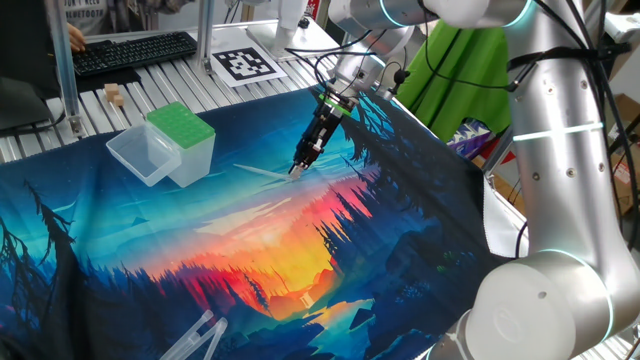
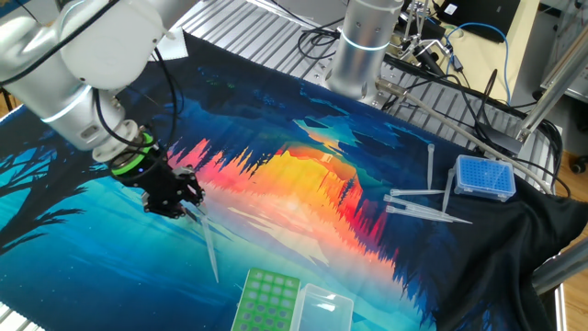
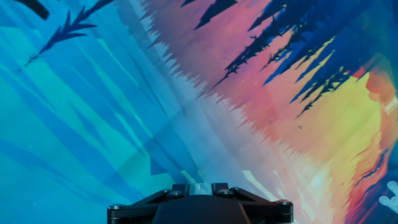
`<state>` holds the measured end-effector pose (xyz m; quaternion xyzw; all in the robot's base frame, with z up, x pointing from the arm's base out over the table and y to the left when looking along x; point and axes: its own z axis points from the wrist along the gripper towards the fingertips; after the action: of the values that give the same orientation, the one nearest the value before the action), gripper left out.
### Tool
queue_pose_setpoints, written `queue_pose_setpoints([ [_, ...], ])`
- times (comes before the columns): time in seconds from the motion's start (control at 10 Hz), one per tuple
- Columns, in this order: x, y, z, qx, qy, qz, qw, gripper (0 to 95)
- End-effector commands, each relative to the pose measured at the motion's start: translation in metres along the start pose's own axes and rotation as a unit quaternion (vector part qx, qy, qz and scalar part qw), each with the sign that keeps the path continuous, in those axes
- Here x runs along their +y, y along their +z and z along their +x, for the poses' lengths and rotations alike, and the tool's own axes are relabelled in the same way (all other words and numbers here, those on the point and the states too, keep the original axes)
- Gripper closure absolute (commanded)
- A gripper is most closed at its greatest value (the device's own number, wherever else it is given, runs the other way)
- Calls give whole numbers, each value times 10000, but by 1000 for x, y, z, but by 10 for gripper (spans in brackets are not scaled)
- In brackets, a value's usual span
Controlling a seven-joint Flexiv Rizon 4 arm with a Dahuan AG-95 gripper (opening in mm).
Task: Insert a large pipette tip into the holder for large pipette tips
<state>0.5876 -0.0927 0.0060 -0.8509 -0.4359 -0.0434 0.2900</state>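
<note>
Black two-finger gripper (image 1: 298, 170) sits low over the printed sunset cloth (image 1: 250, 250), fingers narrowed onto the wide end of the slender translucent whitish pipette tip (image 2: 208, 245). The tip appears pinched and trails down and away from the fingertips along the cloth. Judgement: lift cleanly first, keep the pinch near the wide end, then swing the tip point-down before approaching a hole. The frosted-white box holder with bright green perforated top (image 1: 182, 124) stands well apart from the fingers, with its clear lid (image 1: 141, 153) open.
</note>
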Motion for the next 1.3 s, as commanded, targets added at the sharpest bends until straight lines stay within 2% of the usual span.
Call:
queue_pose_setpoints([
  [0.1,0,0,1,5,57,28,10000,760],
  [0.7,-7,6,2,-10,60,12,10000,760],
  [0.8,-8,7,3,-14,59,5,10000,950],
  [1.3,-12,12,3,-48,30,-20,10000,950],
])
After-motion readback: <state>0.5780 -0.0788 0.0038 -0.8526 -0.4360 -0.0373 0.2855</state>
